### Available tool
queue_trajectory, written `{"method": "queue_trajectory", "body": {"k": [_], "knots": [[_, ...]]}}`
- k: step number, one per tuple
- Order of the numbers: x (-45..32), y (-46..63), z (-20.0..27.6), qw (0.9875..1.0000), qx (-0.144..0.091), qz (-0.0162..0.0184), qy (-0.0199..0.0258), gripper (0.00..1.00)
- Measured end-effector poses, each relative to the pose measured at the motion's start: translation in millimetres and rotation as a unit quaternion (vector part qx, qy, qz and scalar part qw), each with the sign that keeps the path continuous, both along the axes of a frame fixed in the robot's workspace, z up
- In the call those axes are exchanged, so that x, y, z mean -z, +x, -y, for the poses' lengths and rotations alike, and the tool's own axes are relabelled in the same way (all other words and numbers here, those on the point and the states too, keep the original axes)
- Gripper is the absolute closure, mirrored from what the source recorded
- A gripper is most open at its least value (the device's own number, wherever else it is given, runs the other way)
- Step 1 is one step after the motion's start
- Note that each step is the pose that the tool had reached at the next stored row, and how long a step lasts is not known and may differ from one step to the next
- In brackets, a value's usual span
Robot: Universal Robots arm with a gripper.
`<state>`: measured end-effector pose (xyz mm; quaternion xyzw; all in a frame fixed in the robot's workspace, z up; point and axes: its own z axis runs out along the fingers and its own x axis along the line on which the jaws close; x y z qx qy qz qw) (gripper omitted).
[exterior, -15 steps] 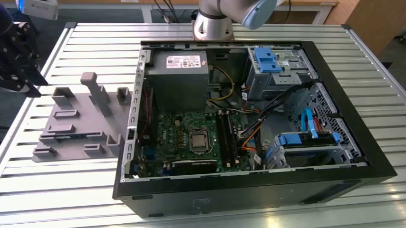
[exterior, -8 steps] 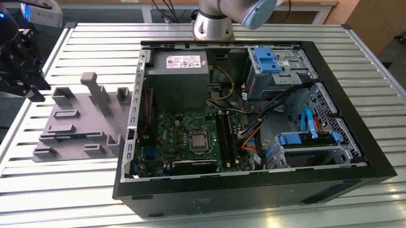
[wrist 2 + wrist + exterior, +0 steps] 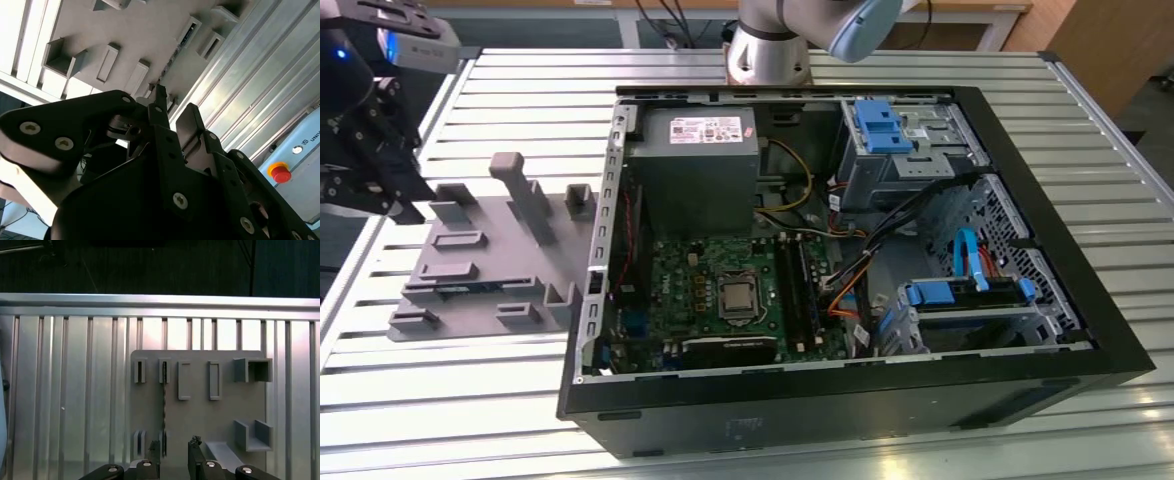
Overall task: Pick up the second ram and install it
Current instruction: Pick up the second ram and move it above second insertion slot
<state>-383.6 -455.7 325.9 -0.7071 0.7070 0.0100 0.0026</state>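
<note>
The gray matte plastic holder (image 3: 200,415) is a flat plate with rectangular slots and boxy pockets. The second ram (image 3: 164,405) stands on edge in one slot, a thin dark strip running away from the fingers (image 3: 196,452), in line with the gap between them. The fingers are spread apart, grasping nothing. Beneath lies the ribbed aluminium counter (image 3: 65,390). On the exterior view's right, an open black computer case (image 3: 854,400) contains a green motherboard (image 3: 694,280).

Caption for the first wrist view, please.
Gripper, jaws open, over the second ram standing on edge in the gray holder on the slatted table.
</note>
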Motion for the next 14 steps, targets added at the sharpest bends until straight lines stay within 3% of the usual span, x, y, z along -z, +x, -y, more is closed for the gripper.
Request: {"method": "queue_trajectory", "body": {"k": [7,14], "knots": [[12.7,-1.3,2.5,1.0,-0.002,-0.0004,0.0001,0.64],[25.5,-2.8,2.5,0.9999,0.013,-0.0003,0.0001,0.64]]}}
